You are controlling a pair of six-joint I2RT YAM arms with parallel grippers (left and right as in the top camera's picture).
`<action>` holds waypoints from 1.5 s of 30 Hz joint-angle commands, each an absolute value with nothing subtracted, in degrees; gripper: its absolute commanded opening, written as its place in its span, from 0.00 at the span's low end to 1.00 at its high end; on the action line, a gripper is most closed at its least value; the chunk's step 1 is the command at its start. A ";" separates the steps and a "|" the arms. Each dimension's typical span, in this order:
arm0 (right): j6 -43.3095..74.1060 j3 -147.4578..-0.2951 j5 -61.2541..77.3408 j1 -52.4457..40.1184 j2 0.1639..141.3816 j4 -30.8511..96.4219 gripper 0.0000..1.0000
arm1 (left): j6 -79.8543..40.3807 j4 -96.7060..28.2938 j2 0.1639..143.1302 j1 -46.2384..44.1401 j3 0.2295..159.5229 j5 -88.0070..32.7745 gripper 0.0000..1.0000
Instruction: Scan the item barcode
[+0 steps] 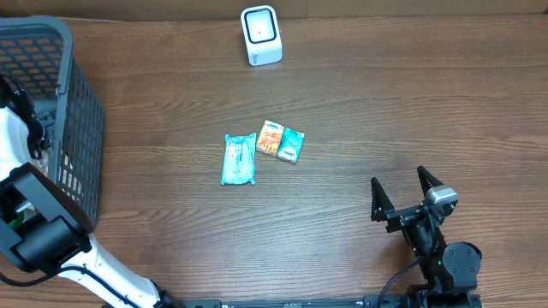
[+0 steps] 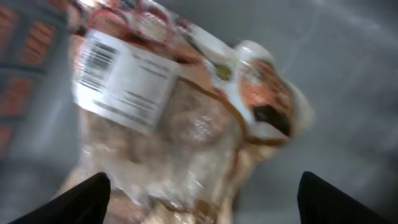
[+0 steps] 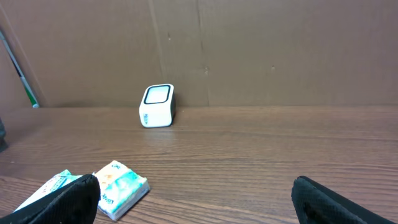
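Now, your left claw [image 2: 208,200] hangs inside the basket [image 1: 81,128] with its jaws spread wide, gripping nothing. The clear bagged item [image 2: 186,124] lies just ahead of its tips, barcode label [image 2: 121,78] turned toward the wrist. This looks like an approach to grasp, so lower, close on the bagged item and keep both fingers off the mesh wall. Your right claw [image 1: 409,195] sits wide and empty. The scanner [image 3: 157,106] is far ahead-left of it, with the teal packet [image 1: 240,160] and the small orange-and-teal pack [image 1: 280,141] nearer.
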State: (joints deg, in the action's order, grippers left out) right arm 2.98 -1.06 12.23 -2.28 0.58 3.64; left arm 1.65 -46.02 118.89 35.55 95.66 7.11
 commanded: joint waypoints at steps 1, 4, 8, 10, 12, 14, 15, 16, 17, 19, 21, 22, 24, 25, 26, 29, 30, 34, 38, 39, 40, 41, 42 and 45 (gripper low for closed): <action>3.22 -0.43 12.53 -2.52 0.16 3.36 1.00 | 3.18 -43.40 117.86 35.42 92.82 14.39 0.84; 3.22 -0.43 12.53 -2.52 0.16 3.33 1.00 | 4.12 -40.07 117.86 36.32 89.97 16.86 0.90; 3.22 -0.45 12.56 -2.52 0.16 3.33 1.00 | 4.67 -36.18 117.86 37.63 86.43 17.15 0.96; 3.22 -0.45 12.56 -2.52 0.16 3.33 1.00 | 5.39 -35.18 117.86 38.09 85.30 17.12 0.96; 3.22 -0.43 12.53 -2.52 0.16 3.33 1.00 | 5.93 -34.39 117.86 38.44 84.33 17.08 0.96; 3.22 -0.45 12.53 -2.52 0.16 3.36 1.00 | 6.26 -33.74 117.86 38.89 83.18 17.04 0.95; 3.25 -0.45 12.53 -2.52 0.16 3.36 1.00 | 6.26 -33.28 117.86 39.18 82.37 16.99 0.94; 3.22 -0.43 12.53 -2.52 0.16 3.36 1.00 | 6.24 -32.86 117.86 39.53 81.49 16.97 0.93; 3.25 -0.45 12.53 -2.52 0.16 3.33 1.00 | 6.24 -32.51 117.86 39.90 80.51 16.97 0.92; 3.22 -0.45 12.53 -2.52 0.16 3.33 1.00 | 6.22 -32.18 117.86 40.58 78.67 16.97 0.89; 3.22 -0.43 12.53 -2.52 0.16 3.33 1.00 | 5.52 -32.10 117.86 41.01 77.14 16.97 0.84; 3.22 -0.45 12.53 -2.52 0.16 3.36 1.00 | 4.51 -32.08 117.86 41.23 76.34 16.91 0.82; 3.22 -0.45 12.53 -2.52 0.16 3.33 1.00 | 2.83 -32.14 117.86 41.23 75.11 16.91 0.73; 3.22 -0.43 12.53 -2.52 0.16 3.33 1.00 | 1.76 -32.27 117.86 41.23 74.46 16.86 0.69; 3.22 -0.45 12.53 -2.52 0.16 3.33 1.00 | 0.80 -32.32 117.86 41.23 73.87 16.75 0.66; 3.25 -0.43 12.53 -2.52 0.16 3.33 1.00 | 0.60 -32.47 117.86 41.23 72.79 13.82 0.49; 3.22 -0.45 12.53 -2.52 0.16 3.33 1.00 | 0.60 -32.51 117.86 41.15 72.82 11.40 0.39; 3.22 -0.43 12.53 -2.52 0.16 3.33 1.00 | 0.60 -32.45 117.86 41.08 72.82 7.05 0.23; 3.22 -0.45 12.53 -2.52 0.16 3.33 1.00 | 0.62 -32.27 117.86 40.60 72.88 6.96 0.08; 3.22 -0.43 12.53 -2.52 0.16 3.33 1.00 | 0.62 -32.27 117.84 40.47 72.90 6.96 0.04; 3.22 -0.45 12.53 -2.52 0.16 3.36 1.00 | 0.62 -32.25 117.84 40.32 72.93 6.94 0.04; 3.22 -0.45 12.53 -2.52 0.16 3.33 1.00 | 0.62 -32.29 117.84 40.21 72.97 6.96 0.04; 3.22 -0.45 12.53 -2.52 0.16 3.33 1.00 | 0.60 -32.34 117.84 40.14 73.12 6.92 0.04; 3.25 -0.45 12.53 -2.52 0.16 3.33 1.00 | 0.60 -33.45 117.82 40.07 74.76 5.08 0.04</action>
